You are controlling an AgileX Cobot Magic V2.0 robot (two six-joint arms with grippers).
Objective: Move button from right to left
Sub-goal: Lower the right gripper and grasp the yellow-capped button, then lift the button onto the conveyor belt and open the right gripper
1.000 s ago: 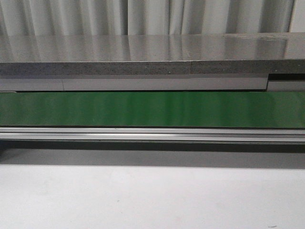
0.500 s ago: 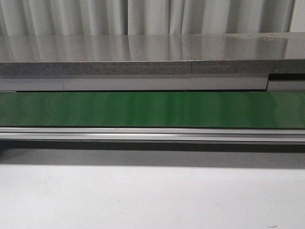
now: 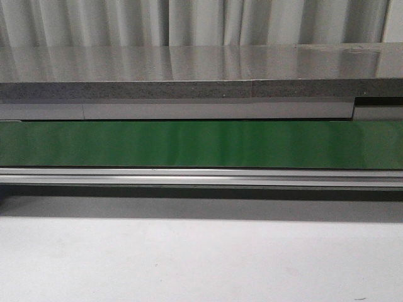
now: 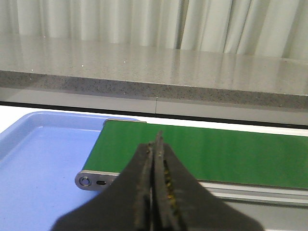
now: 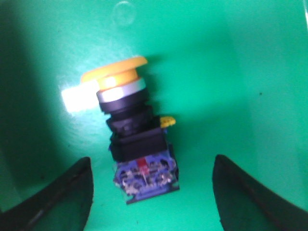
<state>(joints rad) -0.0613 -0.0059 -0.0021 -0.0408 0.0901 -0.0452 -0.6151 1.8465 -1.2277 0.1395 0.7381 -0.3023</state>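
Note:
The button (image 5: 132,139) shows only in the right wrist view. It lies on its side on a green surface (image 5: 240,72), with its yellow-orange cap pointing away from the fingers and its blue and red end toward them. My right gripper (image 5: 151,197) is open, its two black fingers apart on either side of the button's blue end, not touching it. My left gripper (image 4: 155,159) is shut and empty, held over the end of the green belt (image 4: 231,151). Neither gripper nor the button shows in the front view.
A blue tray (image 4: 43,159) lies beside the belt's end in the left wrist view. The green belt (image 3: 201,143) runs across the front view, with a metal rail (image 3: 201,176) before it, a grey stone counter (image 3: 201,69) behind, and white tabletop (image 3: 201,264) in front.

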